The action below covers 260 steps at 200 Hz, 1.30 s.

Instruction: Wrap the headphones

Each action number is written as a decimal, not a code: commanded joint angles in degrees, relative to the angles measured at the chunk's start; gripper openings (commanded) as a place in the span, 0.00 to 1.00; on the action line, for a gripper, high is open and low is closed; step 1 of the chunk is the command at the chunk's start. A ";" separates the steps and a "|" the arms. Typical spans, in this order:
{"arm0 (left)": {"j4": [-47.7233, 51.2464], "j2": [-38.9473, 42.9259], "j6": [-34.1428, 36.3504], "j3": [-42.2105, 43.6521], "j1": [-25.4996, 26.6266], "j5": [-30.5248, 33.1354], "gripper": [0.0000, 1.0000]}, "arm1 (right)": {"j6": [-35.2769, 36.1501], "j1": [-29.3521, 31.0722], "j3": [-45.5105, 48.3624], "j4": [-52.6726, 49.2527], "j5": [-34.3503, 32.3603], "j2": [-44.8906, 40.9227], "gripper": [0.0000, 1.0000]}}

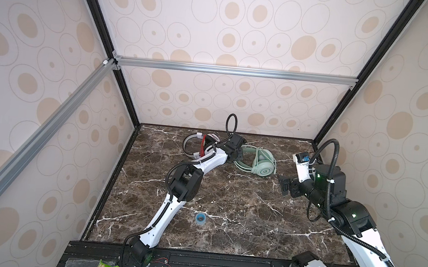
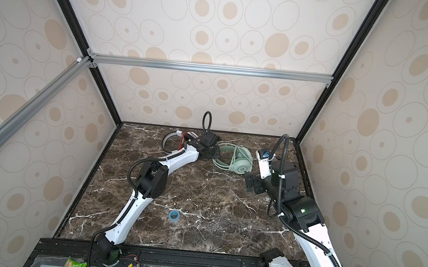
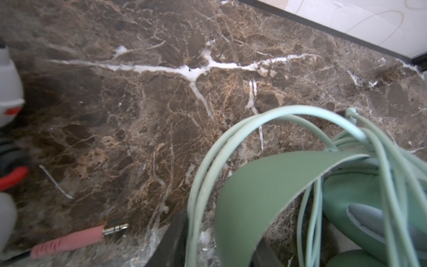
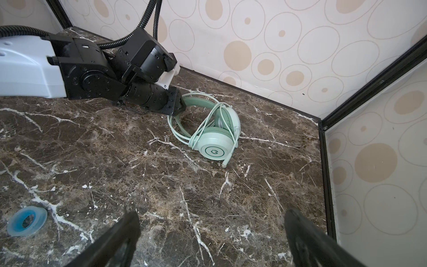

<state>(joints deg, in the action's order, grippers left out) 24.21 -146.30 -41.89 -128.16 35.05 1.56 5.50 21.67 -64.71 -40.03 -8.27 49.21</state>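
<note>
- Left wrist view: the left gripper's (image 3: 219,235) dark fingers (image 3: 173,233) straddle the matte green headband (image 3: 254,185) and loops of the smooth pale cord (image 3: 196,185). I cannot tell whether they squeeze or merely bracket them.
- In both top views the left arm stretches far forward, elbow bent and raised, with its wrist angled down at the rear of the table (image 1: 227,207).
- The right arm is folded back on the right side, with its wrist turned toward the centre. The right gripper (image 1: 284,185) is high over bare marble, spread wide and holding nothing.
- The mint-green headphones (image 1: 261,162) lie near the back wall, with round glossy cups and cord draped over them.
- The white-and-black headphones (image 1: 189,142) lie just left of the left gripper, partly hidden by the arm, with a thin red cord (image 1: 202,146) across them.
- A ribbed pink plug (image 3: 69,240) with a metal tip lies on the veined brown marble.
- A translucent blue ring (image 1: 200,217) lies flat mid-table.
</note>
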 commanded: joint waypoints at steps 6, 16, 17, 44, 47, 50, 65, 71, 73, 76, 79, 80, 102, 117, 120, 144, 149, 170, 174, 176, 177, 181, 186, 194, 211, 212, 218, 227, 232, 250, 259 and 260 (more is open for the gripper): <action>0.02 4.18 2.24 -0.53 -0.16 1.51 0.48 | 0.79 -0.37 -1.48 -0.92 -1.87 -0.49 1.00; 0.67 4.97 3.16 -0.53 -0.20 1.72 0.51 | 0.58 -0.38 -1.24 -0.84 -2.16 -0.64 1.00; 0.71 5.10 3.23 -0.52 -0.18 1.75 0.52 | 0.57 -0.39 -1.18 -0.84 -2.17 -0.71 1.00; 2.59 7.88 6.04 -0.10 -0.04 1.88 0.57 | -0.46 -0.40 -0.09 -0.31 -3.45 -1.20 1.00; 2.75 8.40 6.39 0.12 0.00 1.87 0.57 | -0.62 -0.40 0.01 -0.31 -3.61 -1.30 1.00; 2.90 8.99 6.99 0.33 0.02 1.79 0.57 | -0.80 -0.40 0.11 -0.31 -3.90 -1.34 1.00; 2.70 12.91 9.88 3.22 0.65 1.37 0.62 | -2.11 -0.34 1.33 -0.23 -6.46 -1.73 1.00; 2.60 15.08 10.95 4.68 0.78 0.89 0.64 | -2.72 -0.33 2.11 -0.02 -8.30 -1.99 1.00; 2.60 15.83 11.26 5.20 0.89 0.77 0.64 | -3.00 -0.38 2.37 0.07 -8.97 -2.07 1.00; 2.57 16.98 11.75 6.18 1.09 0.58 0.64 | -3.42 -0.39 2.80 0.17 -10.17 -2.14 1.00; 2.30 18.37 12.29 7.41 1.26 0.55 0.65 | -3.89 -0.40 3.30 0.32 -11.49 -2.25 1.00; 2.14 18.88 12.50 7.89 1.35 0.55 0.65 | -4.03 -0.40 3.42 0.36 -11.94 -2.35 1.00; -3.97 32.34 16.57 21.30 2.60 -0.06 0.78 | -7.18 -0.40 6.70 1.63 -20.91 -2.91 1.00; -5.16 41.02 18.14 29.86 2.58 0.04 0.84 | -9.45 -0.35 9.06 3.16 -24.24 -3.24 1.00; -5.03 42.55 18.58 31.32 2.61 0.40 0.84 | -9.65 -0.40 9.64 3.61 -24.47 -3.39 1.00; -4.89 54.32 22.01 43.94 2.59 3.08 0.89 | -11.53 -0.38 14.46 8.29 -23.04 -4.65 1.00; -4.96 56.55 22.48 46.50 2.54 3.70 0.90 | -11.69 -0.32 15.52 9.40 -22.44 -4.89 1.00; -5.52 65.53 23.47 57.35 2.07 7.72 0.93 | -13.36 -0.43 19.98 13.70 -22.65 -5.94 1.00; -5.75 67.14 23.59 59.25 1.86 8.40 0.95 | -13.73 -0.48 20.89 14.45 -23.11 -5.99 1.00; -5.93 67.89 23.60 60.24 1.78 8.79 0.96 | -13.84 -0.44 21.39 14.94 -23.46 -6.04 1.00; -6.01 68.29 23.56 60.76 1.78 9.02 0.97 | -13.98 -0.42 21.60 15.18 -23.63 -6.09 1.00; -6.24 69.89 23.54 62.63 1.53 9.85 0.98 | -14.54 -0.56 22.51 16.15 -24.42 -6.19 1.00; -6.63 71.69 23.42 64.74 1.35 10.82 0.98 | -15.46 -0.64 23.50 17.14 -25.62 -6.26 1.00; -6.81 74.36 23.28 67.90 0.67 12.77 0.98 | -16.85 -0.89 25.18 18.72 -27.44 -6.37 1.00; -6.31 79.08 22.57 72.79 -1.42 16.17 0.98 | -18.90 -2.09 28.67 22.68 -29.17 -6.45 1.00; -6.29 79.33 22.52 73.05 -1.54 16.40 0.98 | -18.97 -2.21 28.93 22.92 -29.12 -6.43 1.00; -6.19 80.78 22.31 74.52 -2.60 17.44 0.98 | -19.55 -2.91 30.10 24.15 -28.64 -6.41 1.00; -6.36 82.59 21.87 76.70 -4.23 18.90 0.98 | -20.18 -4.16 31.96 26.40 -27.37 -6.21 1.00; -6.33 83.52 21.49 77.80 -5.06 20.20 0.98 | -20.24 -4.86 32.98 27.52 -26.76 -6.00 1.00; -7.96 86.56 22.54 82.23 -8.13 23.23 0.98 | -21.56 -5.32 36.35 31.79 -28.90 -4.48 1.00; -9.12 87.41 22.32 84.33 -9.84 24.22 0.98 | -20.46 -7.15 37.65 34.43 -29.01 -3.60 1.00; -9.19 87.50 22.30 84.54 -10.05 24.38 0.98 | -20.32 -7.20 37.73 34.72 -28.96 -3.51 1.00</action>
<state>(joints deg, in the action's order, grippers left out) 18.02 -61.56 -20.49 -47.07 28.49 19.51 -13.06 16.43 -29.93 -14.28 -34.96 44.07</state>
